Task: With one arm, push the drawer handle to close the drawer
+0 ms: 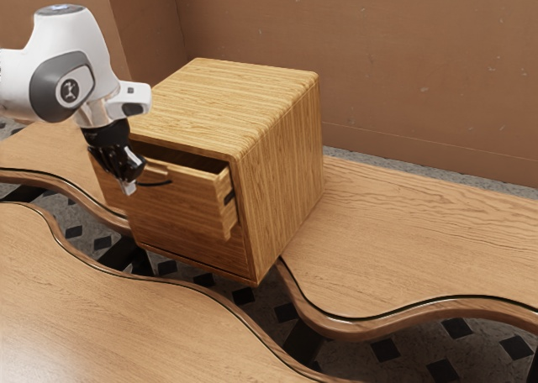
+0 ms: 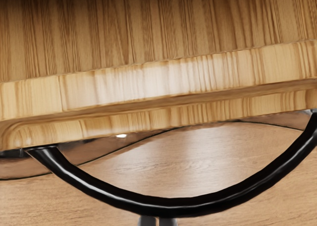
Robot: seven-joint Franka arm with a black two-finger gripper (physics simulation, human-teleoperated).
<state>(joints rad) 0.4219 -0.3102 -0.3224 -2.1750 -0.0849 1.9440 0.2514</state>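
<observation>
The wooden drawer (image 1: 189, 202) stands partly pulled out of the box-shaped cabinet (image 1: 284, 160), its front close to my gripper (image 1: 129, 186). A black curved handle (image 1: 156, 183) sticks out from the drawer front, partly hidden behind the hand. In the wrist view the handle (image 2: 171, 207) bows outward from the drawer's front edge (image 2: 148, 89). My gripper (image 2: 157, 221) shows there with its two fingertips side by side, shut on nothing, at the outer side of the handle's curve. Whether they touch the handle, I cannot tell.
The cabinet rests on a wavy-edged wooden table (image 1: 403, 240). A second wooden tabletop (image 1: 92, 307) lies in front, across a gap showing the patterned floor (image 1: 403, 349). A brown wall (image 1: 420, 72) stands behind.
</observation>
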